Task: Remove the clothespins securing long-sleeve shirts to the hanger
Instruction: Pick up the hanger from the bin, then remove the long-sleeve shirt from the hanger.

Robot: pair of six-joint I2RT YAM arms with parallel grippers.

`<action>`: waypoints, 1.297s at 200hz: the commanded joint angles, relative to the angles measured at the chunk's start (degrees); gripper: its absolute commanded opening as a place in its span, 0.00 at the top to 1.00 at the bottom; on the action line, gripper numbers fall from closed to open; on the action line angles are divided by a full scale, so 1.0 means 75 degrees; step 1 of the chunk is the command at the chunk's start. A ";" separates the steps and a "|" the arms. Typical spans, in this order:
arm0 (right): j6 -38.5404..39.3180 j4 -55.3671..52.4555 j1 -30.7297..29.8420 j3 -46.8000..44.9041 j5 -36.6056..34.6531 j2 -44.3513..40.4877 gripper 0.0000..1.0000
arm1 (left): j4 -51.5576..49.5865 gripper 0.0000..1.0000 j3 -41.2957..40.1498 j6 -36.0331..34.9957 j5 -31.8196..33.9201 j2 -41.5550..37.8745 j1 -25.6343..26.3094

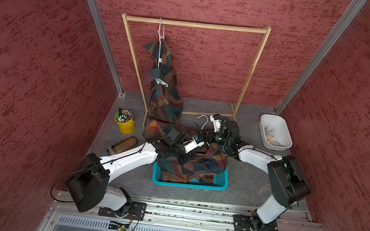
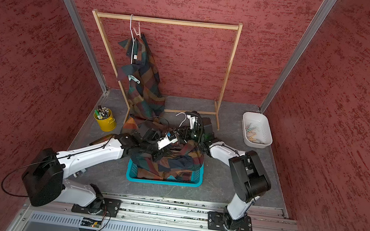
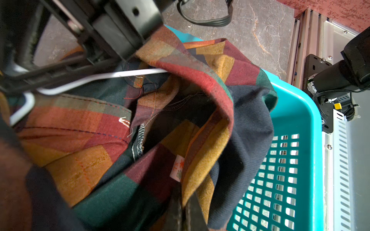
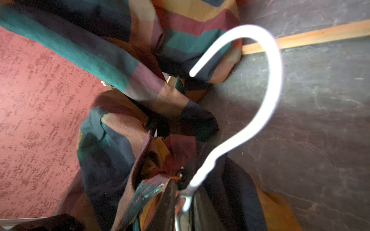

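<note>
One plaid long-sleeve shirt (image 1: 164,92) hangs from a white hanger on the wooden rack. A pale pink clothespin (image 1: 163,37) sits near that hanger's neck and a pale mint one (image 1: 162,82) clips the shirt lower down. A second plaid shirt (image 1: 194,164) is bunched over the teal basket (image 1: 190,184) on its own white hanger (image 4: 266,100). In the right wrist view, my right gripper (image 4: 186,206) is closing on that hanger's neck, just below the hook. In the left wrist view, my left gripper (image 3: 184,212) is shut on a fold of the shirt's fabric above the basket. No clothespin shows on this shirt.
A white tub (image 1: 272,118) holding several loose pegs stands at the back right. A yellow cup (image 1: 125,126) of pens and a plaid pouch (image 1: 122,145) sit at the left. The rack's base bar (image 4: 320,35) runs just behind the held hanger.
</note>
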State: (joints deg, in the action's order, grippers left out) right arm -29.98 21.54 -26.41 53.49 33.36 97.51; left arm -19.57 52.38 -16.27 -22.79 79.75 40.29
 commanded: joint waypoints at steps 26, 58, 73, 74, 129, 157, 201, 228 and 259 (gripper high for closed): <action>0.1004 -0.0021 0.0006 0.0078 -0.0608 -0.1281 0.89 | 0.0127 0.35 0.0281 0.0177 0.0530 -0.0310 -0.0232; 0.1928 -0.0697 -0.0004 0.0181 -0.0757 -0.2030 0.92 | 0.0139 0.01 0.0844 0.0086 0.0464 -0.0956 -0.0264; 0.2425 -0.1124 0.0050 0.0296 -0.0846 -0.2331 0.93 | 0.0152 0.01 0.1182 -0.0009 0.0240 -0.1373 -0.0279; 0.2467 -0.1142 0.0057 0.0302 -0.0848 -0.2346 0.93 | 0.0162 0.01 0.1206 -0.0015 0.0227 -0.1397 -0.0277; 0.3767 -0.2000 0.0474 0.0711 -0.0217 -0.2904 1.00 | -0.0150 0.00 0.2180 -0.0772 -0.0204 -0.2526 -0.0793; 0.4427 -0.2149 0.0669 0.0791 0.0358 -0.3230 1.00 | -0.0236 0.00 0.2215 -0.0873 -0.0246 -0.2600 -0.1751; 0.5426 -0.2696 0.0912 0.1198 0.2135 -0.3453 1.00 | -0.0398 0.00 0.2257 -0.0942 -0.0450 -0.2225 -0.2486; 0.5946 -0.3184 0.0910 0.1308 0.3080 -0.3496 1.00 | -0.0368 0.00 0.2111 -0.1003 -0.0624 -0.2173 -0.2644; 0.6843 -0.4006 0.0909 0.1520 0.4044 -0.3597 1.00 | -0.0474 0.00 0.2005 -0.1139 -0.0937 -0.2116 -0.2910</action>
State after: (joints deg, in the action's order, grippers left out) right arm 13.91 -2.83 -19.70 62.24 53.82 72.34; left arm -22.26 68.23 -23.33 -26.70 63.66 20.12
